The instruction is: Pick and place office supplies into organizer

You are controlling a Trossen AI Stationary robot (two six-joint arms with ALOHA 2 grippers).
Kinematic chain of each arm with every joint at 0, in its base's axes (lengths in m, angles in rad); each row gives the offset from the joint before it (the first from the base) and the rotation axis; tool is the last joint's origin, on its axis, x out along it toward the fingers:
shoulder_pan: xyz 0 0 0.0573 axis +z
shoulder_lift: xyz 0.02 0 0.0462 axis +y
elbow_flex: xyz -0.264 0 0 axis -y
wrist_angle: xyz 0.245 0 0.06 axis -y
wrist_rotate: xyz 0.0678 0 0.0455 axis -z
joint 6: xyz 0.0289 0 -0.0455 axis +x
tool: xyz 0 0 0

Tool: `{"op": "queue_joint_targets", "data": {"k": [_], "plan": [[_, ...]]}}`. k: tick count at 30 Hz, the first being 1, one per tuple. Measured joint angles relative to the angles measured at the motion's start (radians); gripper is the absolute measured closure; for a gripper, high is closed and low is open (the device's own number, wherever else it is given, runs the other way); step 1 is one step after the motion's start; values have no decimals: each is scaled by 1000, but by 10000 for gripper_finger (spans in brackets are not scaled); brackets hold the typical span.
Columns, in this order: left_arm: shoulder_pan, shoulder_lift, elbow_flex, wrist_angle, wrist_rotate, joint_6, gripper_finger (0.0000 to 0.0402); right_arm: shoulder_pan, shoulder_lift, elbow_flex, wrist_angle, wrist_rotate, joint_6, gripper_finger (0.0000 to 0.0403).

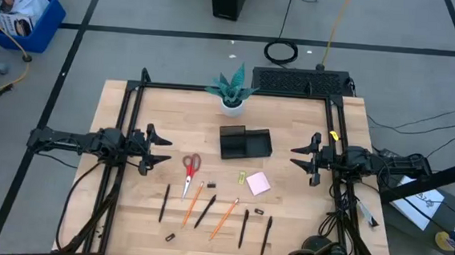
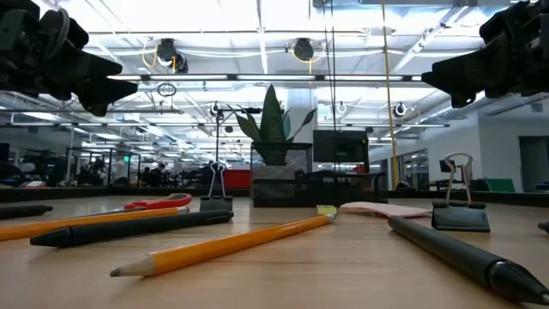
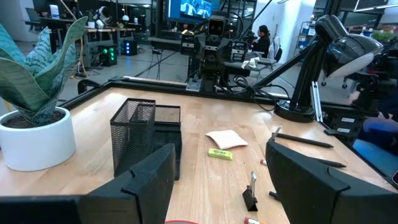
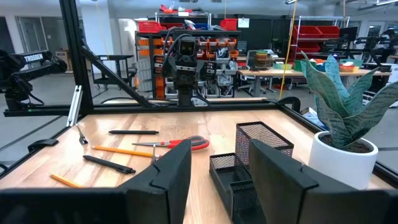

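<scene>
My table [image 1: 126, 201] is a broad rectangle of pale butcher-block wood, its planks smooth and matte, framed by a black metal rail. My left gripper [image 1: 164, 150] hangs over the left side, dark angular fingers spread apart with nothing between them; my right gripper [image 1: 298, 156] hangs over the right side, its fingers also parted and empty.

At the far middle stands a round white pot [image 1: 231, 106] with stiff, pointed teal leaves. Just nearer than it, at the table's centre, sits the organizer [image 1: 245, 142], a black wire-mesh box whose taller compartment is on the left and the lower one on the right; I can see nothing in it.

Nearer and left of the organizer lie the scissors [image 1: 191, 169], red plastic loops far, steel blades pointing near. To the right is the sticky-note pad [image 1: 258, 183], a flat pink square turned slightly, with a small yellow-green block [image 1: 242, 177] just left of it.

Along the near part lie slim rods well apart from each other: black pens [image 1: 164, 203] and two orange pencils [image 1: 225, 218], faceted, tips sharpened. Tiny black binder clips [image 1: 170, 238] are scattered among them.
</scene>
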Motion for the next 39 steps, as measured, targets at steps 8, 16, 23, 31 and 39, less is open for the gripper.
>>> {"op": "queue_joint_targets", "data": {"k": [8,16,23,31,39], "plan": [[0,0,0,0,0,0,146,0,0,0,0,0,0,252],[0,0,0,0,0,0,146,0,0,0,0,0,0,252],[0,0,0,0,0,0,146,0,0,0,0,0,0,252],[0,0,0,0,0,0,146,0,0,0,0,0,0,252],[0,0,0,0,0,0,146,0,0,0,22,1,2,252]]}}
